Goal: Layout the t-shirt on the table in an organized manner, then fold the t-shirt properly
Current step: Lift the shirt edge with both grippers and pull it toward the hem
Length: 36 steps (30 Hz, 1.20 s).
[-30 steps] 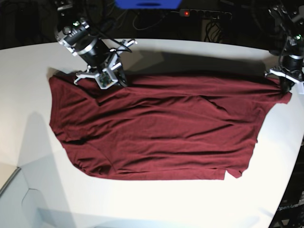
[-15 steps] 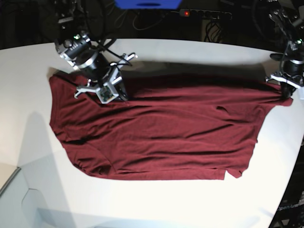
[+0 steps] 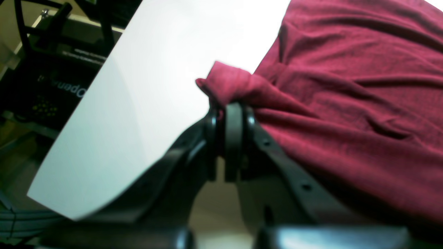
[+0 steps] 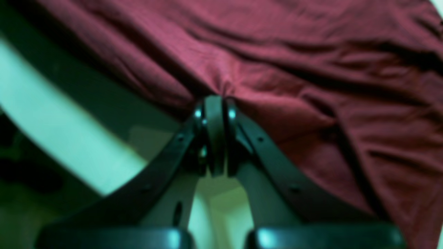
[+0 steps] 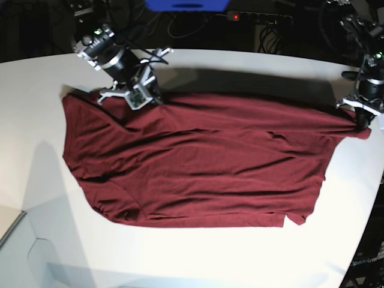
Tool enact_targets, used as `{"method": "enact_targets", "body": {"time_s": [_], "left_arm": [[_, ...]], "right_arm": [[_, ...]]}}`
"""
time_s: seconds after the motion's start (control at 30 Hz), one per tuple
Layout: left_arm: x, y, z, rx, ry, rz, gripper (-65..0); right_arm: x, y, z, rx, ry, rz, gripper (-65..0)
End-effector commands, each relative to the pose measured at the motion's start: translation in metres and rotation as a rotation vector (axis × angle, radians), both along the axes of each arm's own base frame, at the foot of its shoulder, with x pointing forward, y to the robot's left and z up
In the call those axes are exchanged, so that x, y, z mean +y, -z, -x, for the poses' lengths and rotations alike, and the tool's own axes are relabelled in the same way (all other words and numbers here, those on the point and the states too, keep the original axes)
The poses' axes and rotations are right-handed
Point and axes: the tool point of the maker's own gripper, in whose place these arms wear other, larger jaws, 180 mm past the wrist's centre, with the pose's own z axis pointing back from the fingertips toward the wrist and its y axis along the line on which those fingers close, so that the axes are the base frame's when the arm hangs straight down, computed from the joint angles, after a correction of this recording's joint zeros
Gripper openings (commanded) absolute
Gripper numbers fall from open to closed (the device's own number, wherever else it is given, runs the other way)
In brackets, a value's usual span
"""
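Observation:
The dark red t-shirt (image 5: 198, 162) lies spread across the white table (image 5: 198, 252), wrinkled, its far edge stretched between my two grippers. My left gripper (image 5: 362, 123) at the far right is shut on a bunched corner of the t-shirt (image 3: 232, 86); in the left wrist view its black fingers (image 3: 230, 138) pinch the cloth well above the table (image 3: 145, 86). My right gripper (image 5: 155, 99) at the far left is shut on the t-shirt's top edge; in the right wrist view the fabric (image 4: 277, 69) puckers into the closed fingertips (image 4: 214, 114).
A power strip (image 5: 258, 18) and cables lie in the dark behind the table's curved far edge. The table's right edge runs close under my left gripper. A grey panel (image 5: 12, 231) sits at the front left corner.
My right gripper has moved back toward the far edge with the shirt's top edge, after dipping forward. My left gripper has shifted slightly outward, and the far edge of the shirt lies straighter.

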Motion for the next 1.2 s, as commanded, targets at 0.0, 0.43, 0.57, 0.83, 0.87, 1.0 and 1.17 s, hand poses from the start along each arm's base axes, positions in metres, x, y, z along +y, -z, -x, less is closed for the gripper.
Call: {"method": "enact_targets", "body": {"time_s": [0.0,0.43,0.57,0.83,0.87,1.0,1.17], "left_arm": [[0.005,-0.027,-0.008,-0.067,0.015,-0.053,-64.9],[-0.001,-0.046,-0.010,-0.103,0.037,-0.091,-64.9],[0.001,-0.048,-0.014,-0.109,0.036,-0.092,-64.9],[0.010,-0.038,-0.030,-0.120,0.004,-0.042,-64.9],[0.013,-0.037,-0.032,-0.118,0.001,-0.038,-64.9],[0.017,-0.028,-0.038,-0.107,-0.009,-0.014,-64.9],[0.020,-0.030,-0.051,-0.131,-0.020,0.009,-64.9]], "right_arm": [[0.009,-0.010,0.005,-0.027,-0.053,-0.037,-65.0],[0.025,-0.013,0.033,-0.020,-0.198,-0.025,-65.0],[0.024,-0.020,0.022,-0.054,-0.200,-0.018,-65.0],[0.021,-0.034,-0.006,-0.128,-0.195,0.002,-65.0],[0.020,-0.035,-0.009,-0.130,-0.194,0.008,-65.0],[0.014,-0.027,-0.023,-0.110,-0.186,0.059,-65.0],[0.010,-0.016,-0.039,-0.092,-0.178,0.078,-65.0]]}}
